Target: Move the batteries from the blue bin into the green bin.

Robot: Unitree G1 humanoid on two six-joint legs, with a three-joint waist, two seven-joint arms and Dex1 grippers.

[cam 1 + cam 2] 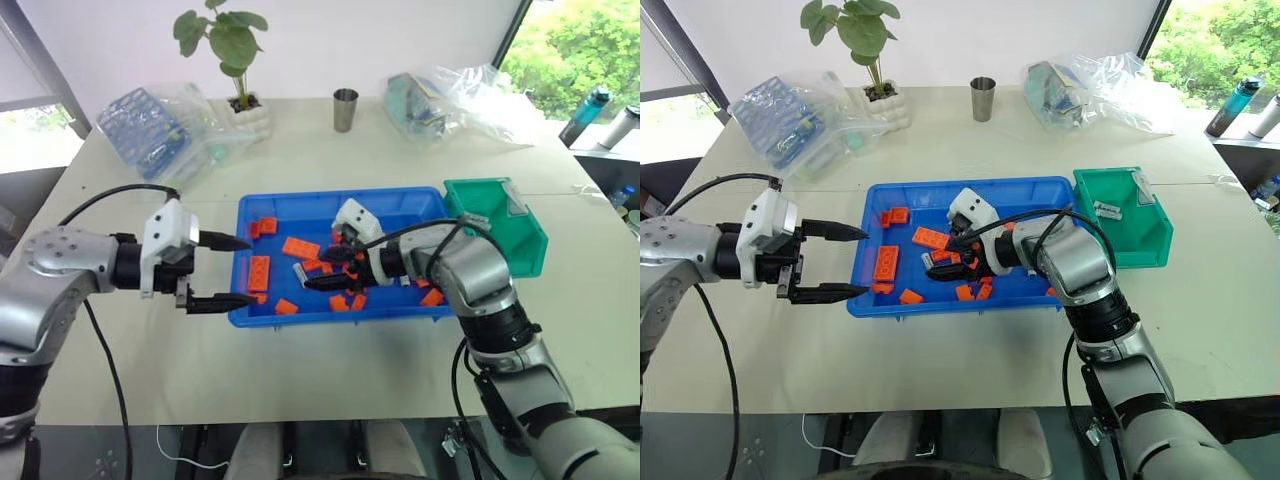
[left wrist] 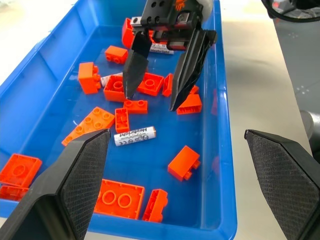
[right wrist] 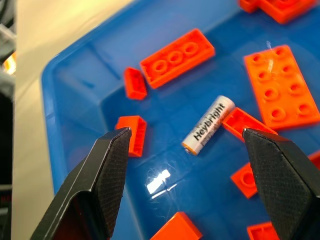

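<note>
The blue bin (image 1: 340, 196) sits mid-table, holding several orange bricks (image 1: 259, 272) and batteries. One battery (image 3: 208, 125) lies flat on the bin floor among the bricks, just beyond my right gripper (image 1: 320, 268), which hangs open over the bin's middle, pointing left and down, with nothing between its fingers. The same battery (image 2: 135, 136) shows in the left wrist view, with a second battery (image 2: 111, 79) partly hidden behind a brick. My left gripper (image 1: 248, 270) stands open and empty at the bin's left wall. The green bin (image 1: 500, 225) touches the blue bin's right end, with small silver pieces (image 1: 1107, 210) inside.
At the back of the table stand a potted plant (image 1: 245, 110), a metal cup (image 1: 345, 108), a blue lattice rack in plastic wrap (image 1: 150, 130) and a crumpled plastic bag (image 1: 450, 100). Bottles (image 1: 590, 112) stand off the far right. Bare tabletop lies in front of the bins.
</note>
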